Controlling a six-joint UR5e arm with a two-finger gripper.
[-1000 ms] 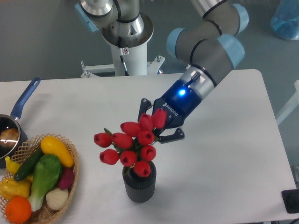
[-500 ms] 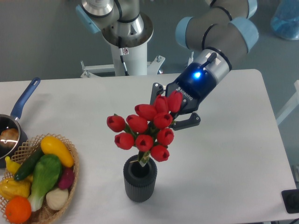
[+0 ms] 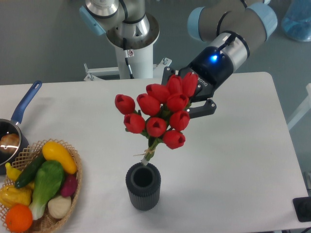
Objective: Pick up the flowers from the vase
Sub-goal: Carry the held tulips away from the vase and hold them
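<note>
At frame centre, the flowers (image 3: 158,116) hang clamped in the gripper (image 3: 187,99), their stems slanting down-left from it, tips just above the mouth of the vase (image 3: 143,186), so clearing it looks a matter of going upward.

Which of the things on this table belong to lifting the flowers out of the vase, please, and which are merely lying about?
Part of the job:
flowers, held by the gripper, stem ends just above the mouth
vase, upright

Lying about:
wicker basket of fruit and vegetables
blue-handled saucepan
</note>
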